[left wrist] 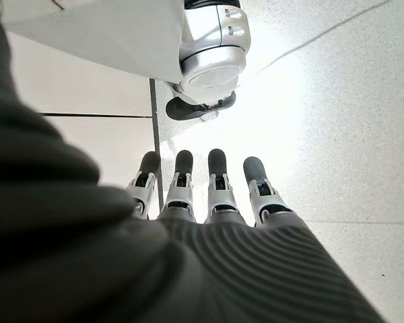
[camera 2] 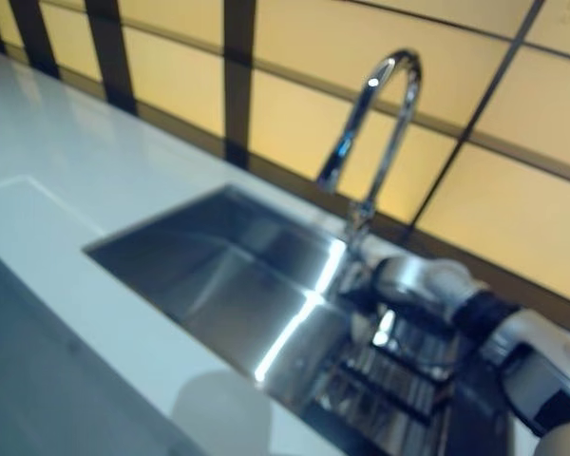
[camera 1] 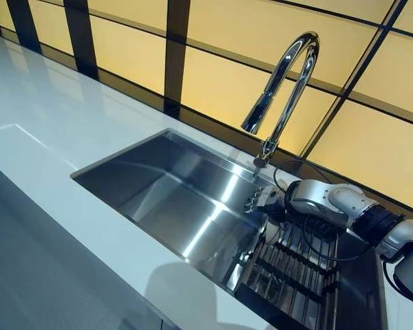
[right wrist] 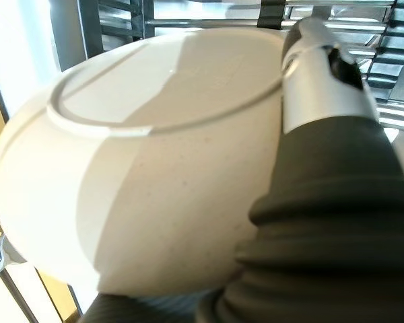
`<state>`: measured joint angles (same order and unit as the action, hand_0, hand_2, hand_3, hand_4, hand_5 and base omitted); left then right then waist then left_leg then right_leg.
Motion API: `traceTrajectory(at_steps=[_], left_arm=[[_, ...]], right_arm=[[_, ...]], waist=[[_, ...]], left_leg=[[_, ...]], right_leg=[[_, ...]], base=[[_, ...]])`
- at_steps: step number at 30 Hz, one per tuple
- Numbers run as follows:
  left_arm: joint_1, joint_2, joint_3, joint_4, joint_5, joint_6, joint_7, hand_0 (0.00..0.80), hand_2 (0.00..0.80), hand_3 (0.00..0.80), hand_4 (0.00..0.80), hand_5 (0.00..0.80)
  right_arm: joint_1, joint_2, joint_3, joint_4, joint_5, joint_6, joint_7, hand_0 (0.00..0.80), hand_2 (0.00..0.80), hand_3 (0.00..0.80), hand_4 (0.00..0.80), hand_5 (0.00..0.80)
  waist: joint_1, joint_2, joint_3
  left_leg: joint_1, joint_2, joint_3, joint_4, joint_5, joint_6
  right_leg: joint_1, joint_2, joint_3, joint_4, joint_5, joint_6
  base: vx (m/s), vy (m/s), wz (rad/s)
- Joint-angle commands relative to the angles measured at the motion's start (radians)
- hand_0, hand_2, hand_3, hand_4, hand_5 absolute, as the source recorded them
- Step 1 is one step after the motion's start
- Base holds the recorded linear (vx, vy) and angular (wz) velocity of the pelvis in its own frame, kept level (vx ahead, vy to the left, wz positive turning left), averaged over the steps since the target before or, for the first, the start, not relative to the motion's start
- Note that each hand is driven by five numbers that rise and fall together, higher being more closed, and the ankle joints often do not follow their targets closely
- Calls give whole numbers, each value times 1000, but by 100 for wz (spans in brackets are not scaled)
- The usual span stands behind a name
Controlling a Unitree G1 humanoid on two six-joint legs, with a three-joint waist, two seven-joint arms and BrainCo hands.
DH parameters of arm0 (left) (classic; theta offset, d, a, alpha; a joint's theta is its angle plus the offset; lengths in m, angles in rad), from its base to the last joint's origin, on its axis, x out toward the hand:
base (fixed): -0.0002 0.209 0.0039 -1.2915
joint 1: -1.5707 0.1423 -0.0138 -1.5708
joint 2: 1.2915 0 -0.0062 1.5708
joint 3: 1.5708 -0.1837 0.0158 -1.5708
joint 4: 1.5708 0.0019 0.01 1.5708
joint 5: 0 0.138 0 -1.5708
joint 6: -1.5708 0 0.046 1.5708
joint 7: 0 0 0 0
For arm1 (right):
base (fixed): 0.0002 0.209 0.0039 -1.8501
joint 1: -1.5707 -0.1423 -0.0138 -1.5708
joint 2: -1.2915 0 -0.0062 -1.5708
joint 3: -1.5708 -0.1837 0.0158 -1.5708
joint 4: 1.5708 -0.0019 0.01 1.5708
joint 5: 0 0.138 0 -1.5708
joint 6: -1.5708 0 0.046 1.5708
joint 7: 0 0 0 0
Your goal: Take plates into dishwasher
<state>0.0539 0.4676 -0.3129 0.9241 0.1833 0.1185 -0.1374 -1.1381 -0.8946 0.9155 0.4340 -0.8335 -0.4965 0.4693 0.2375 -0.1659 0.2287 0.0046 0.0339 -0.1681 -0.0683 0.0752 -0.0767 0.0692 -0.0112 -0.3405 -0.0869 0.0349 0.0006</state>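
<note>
A white plate fills the right wrist view, underside and foot ring towards the camera. My right hand is open around it, with the thumb lying across its rim; the other fingers are hidden behind it. In the eye views the hand hovers over the dark wire rack at the right end of the steel sink, and only a sliver of the plate shows beneath it. My left hand shows only in its wrist view, hanging over the floor with straight fingers and holding nothing.
A tall chrome tap arches over the sink just behind my right hand. A white counter runs along the left and front of the sink. Yellow wall panels with dark bars stand close behind.
</note>
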Motion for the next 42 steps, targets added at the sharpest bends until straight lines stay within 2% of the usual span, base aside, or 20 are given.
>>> traceTrajectory(at_steps=[1,25,27,28,29,30,33,34,35,36,37,40,42], left_arm=[[-15,29,-18,19,18,-22,-10,0,0,0,0,0],[-7,15,1,39,37,-32,3,0,0,0,0,0],[-6,13,1,39,39,-32,4,0,0,0,0,0],[-7,14,-1,41,38,-32,4,0,0,0,0,0],[-9,13,-1,47,38,-34,5,0,0,0,0,0],[-8,12,1,46,39,-33,4,0,0,0,0,0],[-12,12,1,50,40,-34,3,0,0,0,0,0],[-12,12,2,51,40,-34,2,0,0,0,0,0],[-11,11,3,53,43,-35,2,0,0,0,0,0],[-10,11,5,53,43,-35,2,0,0,0,0,0],[-9,10,4,54,42,-37,3,0,0,0,0,0],[-8,6,3,55,43,-37,7,0,0,0,0,0],[-6,6,2,52,45,-34,7,0,0,0,0,0]], right_arm=[[-76,-99,15,20,-20,24,-9,0,0,0,0,0],[-46,-120,-18,28,-23,7,-19,0,0,0,0,0],[-39,-119,-22,28,-26,9,-25,88,88,88,88,88],[-37,-119,-23,29,-26,11,-27,147,147,147,147,147],[-38,-118,-23,32,-26,12,-28,254,254,254,254,254],[-36,-118,-25,31,-28,12,-28,270,270,270,270,270],[-34,-115,-27,28,-28,13,-34,458,458,458,458,458],[-34,-114,-27,28,-28,13,-34,458,458,458,458,458],[-31,-114,-30,28,-27,10,-38,574,574,574,574,574],[-29,-115,-33,27,-26,6,-41,640,640,640,640,640],[-27,-116,-34,26,-27,5,-43,659,659,659,659,659],[-21,-113,-39,21,-31,3,-48,800,800,800,800,800],[-17,-112,-41,17,-29,3,-49,800,800,800,800,800]], waist=[[21,-17,-4],[16,-27,-15],[16,-27,-15],[16,-28,-16],[15,-28,-17],[15,-28,-18],[14,-28,-19],[14,-28,-20],[14,-28,-21],[13,-28,-22],[13,-28,-22],[12,-27,-23],[13,-26,-24]], left_leg=[[-21,-2,55,-13,-13,22],[-16,-2,56,-16,-14,25],[-15,-3,55,-16,-14,25],[-15,-3,55,-16,-15,25],[-15,-2,56,-17,-15,25],[-15,-2,57,-17,-15,25],[-14,-3,57,-18,-16,25],[-13,-3,57,-18,-16,25],[-13,-4,57,-18,-16,25],[-13,-4,57,-19,-16,25],[-13,-4,57,-19,-16,26],[-13,-4,58,-19,-16,26],[-13,-6,57,-18,-16,26]], right_leg=[[27,18,20,40,-59,28],[32,18,26,40,-59,30],[32,18,27,40,-59,30],[33,18,27,40,-59,30],[33,18,27,39,-59,31],[33,18,27,39,-59,31],[34,18,28,36,-58,32],[34,18,28,36,-58,32],[35,18,29,35,-57,32],[35,18,30,34,-57,32],[35,18,30,34,-57,32],[34,18,31,34,-57,32],[35,18,31,34,-56,33]], base=[[0,0,0],[0,0,0],[0,0,0],[0,0,0],[0,0,0],[0,0,0],[0,0,0],[0,0,0],[0,0,0],[0,0,0],[0,0,0],[0,0,0],[0,0,0]])
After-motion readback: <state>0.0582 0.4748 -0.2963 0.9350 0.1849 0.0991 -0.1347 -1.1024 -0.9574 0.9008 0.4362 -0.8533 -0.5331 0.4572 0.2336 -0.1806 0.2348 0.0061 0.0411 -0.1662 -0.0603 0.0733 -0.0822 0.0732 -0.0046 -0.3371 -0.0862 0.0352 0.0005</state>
